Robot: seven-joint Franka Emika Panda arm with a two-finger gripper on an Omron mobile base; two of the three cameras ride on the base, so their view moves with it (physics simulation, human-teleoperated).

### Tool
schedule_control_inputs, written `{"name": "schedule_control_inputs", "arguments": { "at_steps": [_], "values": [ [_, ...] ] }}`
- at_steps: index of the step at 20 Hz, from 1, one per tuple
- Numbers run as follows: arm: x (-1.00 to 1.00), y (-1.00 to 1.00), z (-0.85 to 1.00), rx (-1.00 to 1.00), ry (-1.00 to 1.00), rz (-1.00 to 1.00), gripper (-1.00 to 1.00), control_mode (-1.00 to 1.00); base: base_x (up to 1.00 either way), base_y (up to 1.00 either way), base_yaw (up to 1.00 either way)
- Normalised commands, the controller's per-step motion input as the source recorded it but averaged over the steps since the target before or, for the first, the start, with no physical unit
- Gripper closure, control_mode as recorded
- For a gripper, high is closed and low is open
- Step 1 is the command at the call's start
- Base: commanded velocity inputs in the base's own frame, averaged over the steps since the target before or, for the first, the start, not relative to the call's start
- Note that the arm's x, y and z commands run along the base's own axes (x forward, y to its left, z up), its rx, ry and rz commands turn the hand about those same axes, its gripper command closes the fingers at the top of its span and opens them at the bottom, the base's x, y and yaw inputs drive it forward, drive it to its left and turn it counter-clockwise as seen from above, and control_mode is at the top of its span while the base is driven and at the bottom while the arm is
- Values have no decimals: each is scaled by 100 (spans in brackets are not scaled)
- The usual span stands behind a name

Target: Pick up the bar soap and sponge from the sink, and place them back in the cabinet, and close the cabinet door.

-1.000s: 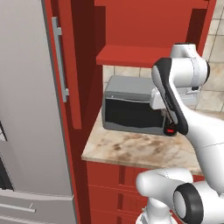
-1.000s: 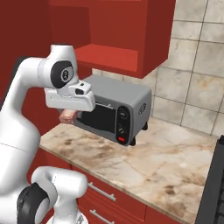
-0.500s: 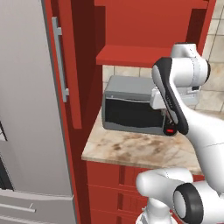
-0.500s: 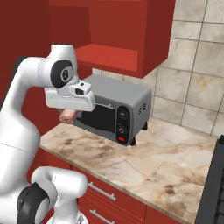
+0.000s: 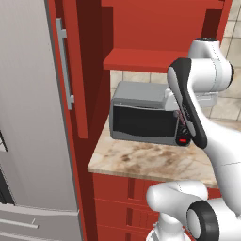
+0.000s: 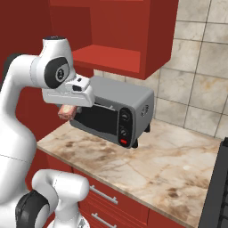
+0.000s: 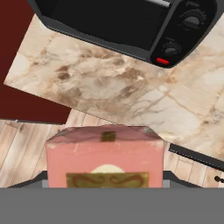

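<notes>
Now gripper (image 6: 67, 114) holds bar soap (image 7: 105, 156) above marble counter (image 7: 109, 92).

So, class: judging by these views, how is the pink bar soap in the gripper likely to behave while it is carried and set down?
The bar soap looks like a stiff, flat-faced block, so it probably won't flex or roll. Its smooth faces could be slippery in the gripper. It seems small, likely light.

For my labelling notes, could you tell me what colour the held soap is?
Pink, with a gold-brown emblem; the bar soap shows best in the hand view.
</notes>
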Motion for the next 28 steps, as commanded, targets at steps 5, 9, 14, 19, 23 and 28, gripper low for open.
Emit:
{"name": "schedule_control_inputs", "arguments": {
  "at_steps": [5, 9, 14, 19, 23, 28],
  "values": [
    [2, 3, 60, 0, -22, -3, 100, -100, 0, 0, 0],
    [17, 2, 55, 0, -19, -5, 100, -100, 0, 0, 0],
    [48, 0, 43, 0, -10, -5, 100, -100, 0, 0, 0],
    [45, 0, 30, -1, -9, -4, 100, -100, 0, 0, 0],
    [13, 0, 14, -3, -15, -3, 100, -100, 0, 0, 0],
    [12, 0, 4, -4, -22, -2, 100, -100, 0, 0, 0]
  ]
}}
